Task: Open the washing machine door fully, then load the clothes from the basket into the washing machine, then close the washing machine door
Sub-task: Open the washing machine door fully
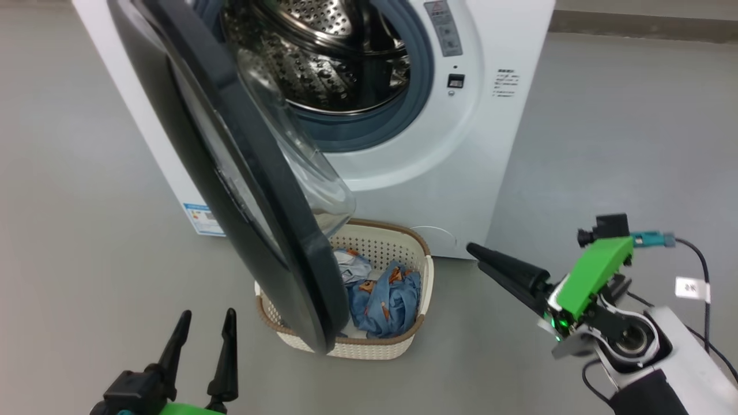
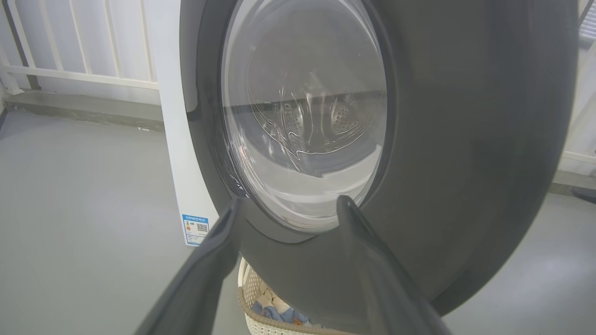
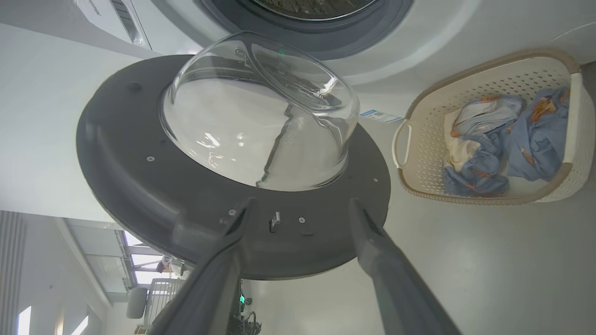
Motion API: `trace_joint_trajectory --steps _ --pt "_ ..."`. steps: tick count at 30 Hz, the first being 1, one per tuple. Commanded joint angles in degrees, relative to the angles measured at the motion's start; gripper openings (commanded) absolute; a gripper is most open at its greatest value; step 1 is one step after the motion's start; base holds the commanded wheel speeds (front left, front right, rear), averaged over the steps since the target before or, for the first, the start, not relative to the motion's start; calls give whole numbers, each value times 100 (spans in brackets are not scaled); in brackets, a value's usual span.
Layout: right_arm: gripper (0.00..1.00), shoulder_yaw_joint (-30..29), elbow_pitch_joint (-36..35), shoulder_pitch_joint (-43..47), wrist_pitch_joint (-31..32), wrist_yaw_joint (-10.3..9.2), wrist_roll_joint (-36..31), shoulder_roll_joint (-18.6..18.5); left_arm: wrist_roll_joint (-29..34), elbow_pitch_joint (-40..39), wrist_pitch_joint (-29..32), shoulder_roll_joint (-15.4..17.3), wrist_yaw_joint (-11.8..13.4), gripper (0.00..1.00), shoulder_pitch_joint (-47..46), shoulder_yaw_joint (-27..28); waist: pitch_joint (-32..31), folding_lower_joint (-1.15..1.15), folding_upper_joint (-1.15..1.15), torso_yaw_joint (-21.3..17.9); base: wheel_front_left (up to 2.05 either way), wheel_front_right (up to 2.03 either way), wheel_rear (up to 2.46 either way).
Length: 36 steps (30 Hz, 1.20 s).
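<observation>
**Washing machine door (image 1: 262,173), a large round glossy black ring around a bulging clear glass bowl: stiff, weighty, not yet swung right back**

At lower left in the head view, our long dark left fingers (image 1: 226,351) stand spread apart with nothing between them, pointed at the door's outer face. The door stands roughly square to the machine front, its lower edge hanging over the left part of the basket. We judge it rigid and fairly heavy on its hinge, with a smooth face that fingers would slide on. The thick rim or the matt grey inner ring looks a better place to push than the glass.

Just right of it, on the grey floor (image 1: 86,230), sits the small cream-white perforated plastic basket (image 1: 425,259) with a brown woven-look rim. It holds the light blue clothes (image 1: 386,300) with orange-brown prints. They look soft, light and limp, so we would pinch a raised fold from above and expect trailing ends.

Behind stands the big white front-loading washing machine (image 1: 450,173), its steel drum (image 1: 323,57) exposed. At right, our right fingers (image 1: 507,271) are wide apart and empty, aimed at the door's inner side.

The door hides the basket's left end in the head view, so we cannot count the garments. Its hinge is out of sight, the machine's top is cut off, and any handle on the rim is hard to make out.
</observation>
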Motion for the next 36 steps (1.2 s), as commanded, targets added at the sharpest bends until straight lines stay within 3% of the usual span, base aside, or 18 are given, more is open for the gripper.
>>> trace_joint_trajectory --steps 1,8,16,26,30,36 --pt "100 112 -157 59 -129 34 -42 -64 46 -174 -37 72 3 100 -33 232 -87 0 0 -115 0 0 0" --pt "100 433 -154 471 -890 34 -311 -398 60 -262 -37 61 3 100 167 438 -181 0 0 -309 0 0 0" --pt "100 704 -228 794 -2338 34 -629 -815 98 -284 -37 52 3 100 234 494 -179 0 0 -382 0 0 0" --pt "100 1811 -54 1004 -4352 34 -1317 -1484 114 -281 -37 14 2 100 321 532 -226 0 0 -399 0 0 0" --pt "100 2110 172 946 -4723 34 -1559 -1626 123 -277 -37 3 2 100 333 532 -258 0 0 -398 0 0 0" --pt "100 1205 161 1051 -4764 34 -2667 -1484 143 -298 -37 -11 2 100 354 552 -269 0 0 -391 0 0 0"
